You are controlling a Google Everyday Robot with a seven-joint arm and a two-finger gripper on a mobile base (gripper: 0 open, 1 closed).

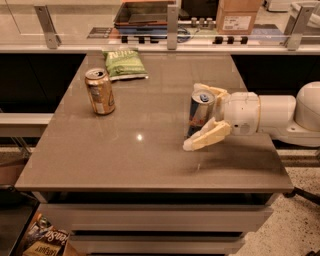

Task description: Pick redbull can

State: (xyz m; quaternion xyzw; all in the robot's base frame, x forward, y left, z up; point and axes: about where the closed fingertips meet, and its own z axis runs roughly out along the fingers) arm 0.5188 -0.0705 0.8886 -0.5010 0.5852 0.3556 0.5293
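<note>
The tall, slim blue-and-silver redbull can (201,114) stands on the grey counter's (140,165) right side. The cream pincer (191,116) straddles it, spread apart, seemingly unclamped. Squeezing and lifting remain.

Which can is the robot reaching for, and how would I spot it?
On the right side of the brown table, find the gripper on the white arm. Between its open fingers stands the slim can. It is tall, blue and silver, unlike the shorter gold can far to its left.

no text legible; green bag (124,64) lettering, box (239,15) label blurred. gripper (194,117) around redbull can (201,112) on table (125,160).
</note>
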